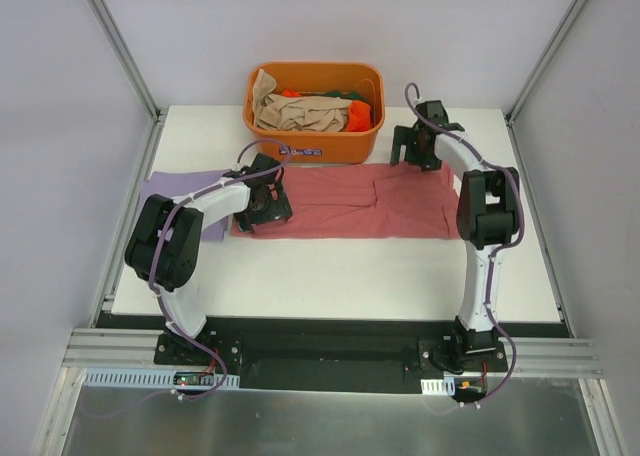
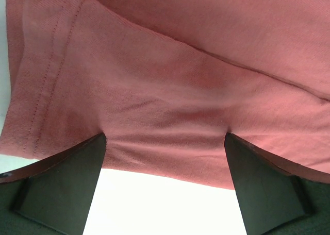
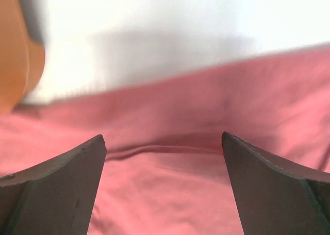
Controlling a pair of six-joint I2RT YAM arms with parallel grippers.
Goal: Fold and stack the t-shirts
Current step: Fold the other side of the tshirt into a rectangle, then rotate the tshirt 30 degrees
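Black-fingered left gripper (image 2: 165, 138), jaws spread, hangs over the near-left hem of the dusty rose-red cloth t-shirt (image 1: 350, 204); right gripper (image 3: 164, 139) (likewise spread) hovers at its far-right edge. Shirt lies flat, a long band nearer the bench (image 1: 350, 276) far edge.

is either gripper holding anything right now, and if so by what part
Nothing is held. The left gripper and the right gripper are both open over the rose-red t-shirt, with no cloth pinched.
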